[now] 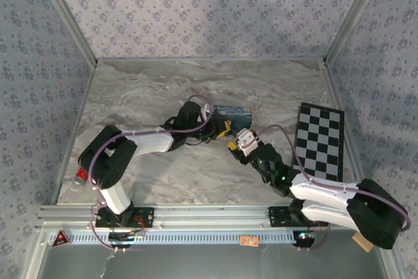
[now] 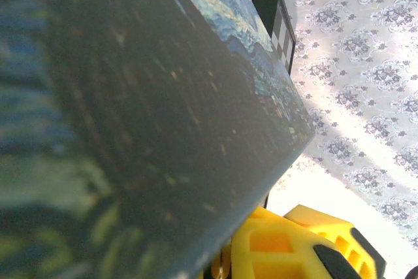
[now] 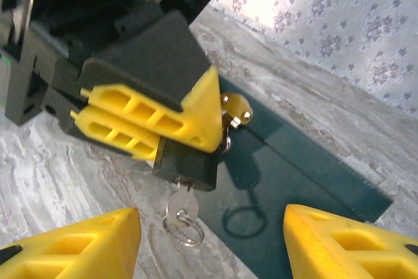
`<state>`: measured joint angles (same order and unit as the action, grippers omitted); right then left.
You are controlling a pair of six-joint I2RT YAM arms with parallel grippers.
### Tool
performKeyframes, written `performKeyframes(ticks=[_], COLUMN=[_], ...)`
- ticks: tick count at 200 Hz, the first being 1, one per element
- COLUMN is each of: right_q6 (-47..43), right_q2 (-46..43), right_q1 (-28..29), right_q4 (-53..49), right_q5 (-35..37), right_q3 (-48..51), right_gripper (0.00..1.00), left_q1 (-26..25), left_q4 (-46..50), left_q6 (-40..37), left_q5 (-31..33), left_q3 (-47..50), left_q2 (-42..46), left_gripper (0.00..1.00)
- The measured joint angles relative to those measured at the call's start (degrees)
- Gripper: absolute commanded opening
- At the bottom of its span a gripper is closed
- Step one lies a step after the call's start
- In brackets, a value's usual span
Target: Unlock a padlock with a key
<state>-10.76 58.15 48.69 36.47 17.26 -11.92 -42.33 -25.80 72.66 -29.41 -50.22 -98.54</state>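
- The padlock [image 3: 186, 161] is pinched at its top by the shut fingers of the left gripper [image 3: 199, 125], just over the blue box [image 3: 294, 168].
- A key [image 3: 181, 194] with ring [image 3: 184, 225] is seen hanging from its underside.
- The right gripper [image 3: 210, 219] is spread wide, nothing held or touched, near the padlock.

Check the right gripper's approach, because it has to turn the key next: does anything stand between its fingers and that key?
Nothing visible does. The key hangs free below the padlock, which the left gripper clamps, and the open right gripper faces it across an unobstructed gap.
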Motion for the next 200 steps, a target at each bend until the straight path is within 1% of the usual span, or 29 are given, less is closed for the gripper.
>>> performKeyframes(ticks=[53, 77, 132, 172, 200], right_q6=[0.4, 0.4, 0.3, -0.7, -2.3], right_q2=[-5.4, -6.3, -3.2, -2.4, 0.8], right_q1=[0.1, 0.1, 0.0, 0.0, 0.0], right_q4=[-0.2, 0.1, 3.7, 4.5, 6.3], right_q5=[1.2, 1.2, -0.2, -1.6, -1.5], right_q3=[2.1, 3.7, 4.6, 4.7, 4.6], right_gripper=[0.59, 0.60, 0.56, 0.57, 0.57], left_q1=[0.5, 0.6, 0.6, 0.6, 0.6], left_q4=[0.7, 1.5, 2.0, 2.2, 2.7], left_q6=[0.0, 0.0, 0.0, 0.0, 0.0], left_q5=[-0.7, -0.9, -1.1, -1.1, -1.2], left_q3=[-0.9, -1.4, -1.4, -1.5, -1.6], left_q2=[-0.2, -0.2, -0.2, -0.2, -0.1], left_gripper=[0.00, 0.00, 0.00, 0.00, 0.00])
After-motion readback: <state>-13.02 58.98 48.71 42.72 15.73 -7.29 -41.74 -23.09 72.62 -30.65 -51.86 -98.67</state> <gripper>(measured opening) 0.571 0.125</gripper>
